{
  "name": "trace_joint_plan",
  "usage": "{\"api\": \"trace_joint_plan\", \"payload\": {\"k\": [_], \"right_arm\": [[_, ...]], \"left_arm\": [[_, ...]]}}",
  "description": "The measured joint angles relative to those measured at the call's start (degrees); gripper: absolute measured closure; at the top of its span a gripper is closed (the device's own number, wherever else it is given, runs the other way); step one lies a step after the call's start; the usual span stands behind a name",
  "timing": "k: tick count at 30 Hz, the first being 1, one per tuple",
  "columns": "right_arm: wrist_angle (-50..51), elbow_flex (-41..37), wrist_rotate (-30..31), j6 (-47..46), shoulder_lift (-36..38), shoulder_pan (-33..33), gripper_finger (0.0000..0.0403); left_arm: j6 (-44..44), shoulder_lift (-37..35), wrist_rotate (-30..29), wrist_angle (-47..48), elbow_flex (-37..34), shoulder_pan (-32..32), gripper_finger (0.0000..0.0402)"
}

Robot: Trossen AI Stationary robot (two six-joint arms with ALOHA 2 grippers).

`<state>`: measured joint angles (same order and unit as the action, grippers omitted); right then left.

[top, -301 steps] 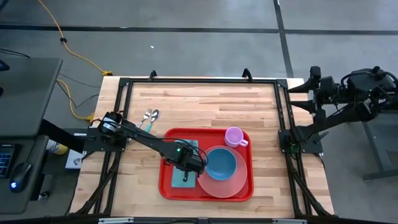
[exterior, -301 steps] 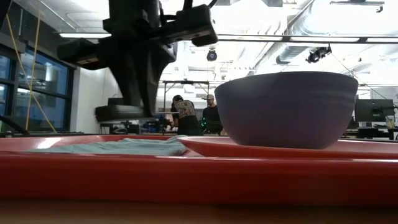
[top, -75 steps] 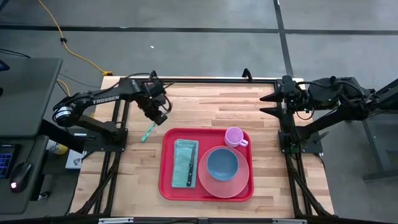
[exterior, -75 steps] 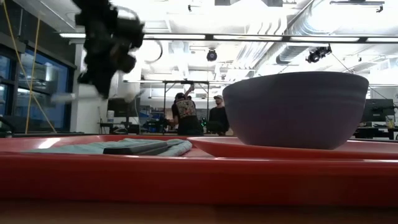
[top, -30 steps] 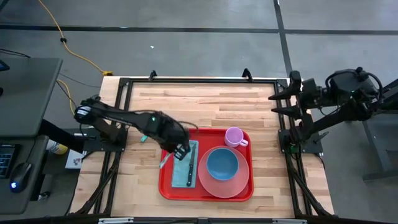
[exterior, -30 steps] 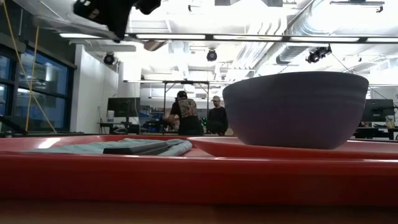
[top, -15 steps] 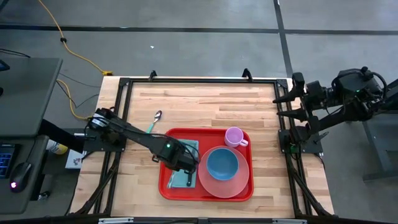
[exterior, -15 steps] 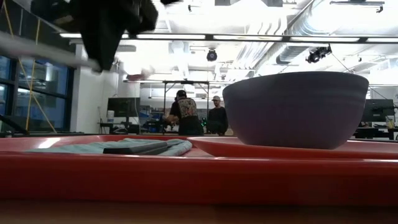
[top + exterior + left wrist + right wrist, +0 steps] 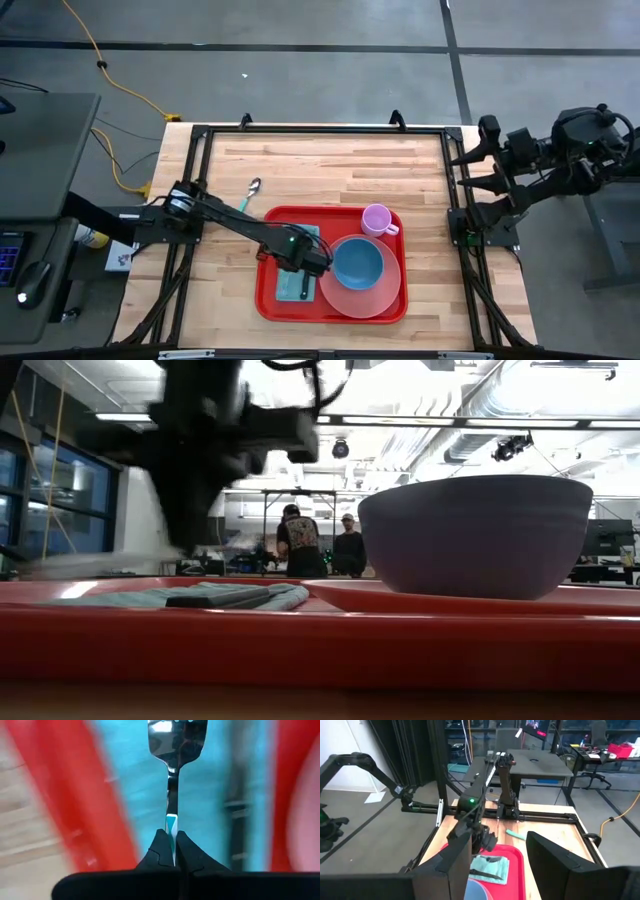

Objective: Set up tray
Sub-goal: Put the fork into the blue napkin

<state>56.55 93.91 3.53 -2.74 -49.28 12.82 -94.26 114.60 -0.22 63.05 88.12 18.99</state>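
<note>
Wooden table (image 9: pixel 330 170) carries the red tray (image 9: pixel 270 300) near its front middle, holding a teal napkin (image 9: pixel 290 290), a knife, a blue bowl (image 9: pixel 356 265) on a pink plate (image 9: pixel 365 300) and a pink cup (image 9: pixel 376 219). Over the napkin, the left gripper (image 9: pixel 173 847) has its jaws clamped on a fork (image 9: pixel 175 740). 1 spoon (image 9: pixel 250 190) lies on the table beside the tray. Off the table's right edge, the right gripper (image 9: pixel 497 857) hangs, jaws apart.

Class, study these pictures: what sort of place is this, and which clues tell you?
Probably a robotics lab or workshop: bare ceiling ducts, desks with office chairs, and a framed wooden table on a concrete floor.
</note>
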Motion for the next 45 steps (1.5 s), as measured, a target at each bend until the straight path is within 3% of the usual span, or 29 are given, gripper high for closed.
{"api": "trace_joint_plan", "payload": {"k": [32,40,45], "right_arm": [[1.56,0.00,-0.74,0.30,1.10,0.00,0.0233],[2.67,0.00,-1.06,0.28,1.12,-0.01,0.0233],[2.80,0.00,-2.52,0.28,1.12,0.00,0.0233]], "left_arm": [[2.05,1.82,-0.78,-5.86,0.10,-2.50,0.0388],[2.01,1.82,-0.33,-5.92,0.10,-2.48,0.0315],[2.02,1.82,0.12,-5.78,0.10,-2.48,0.0309]]}}
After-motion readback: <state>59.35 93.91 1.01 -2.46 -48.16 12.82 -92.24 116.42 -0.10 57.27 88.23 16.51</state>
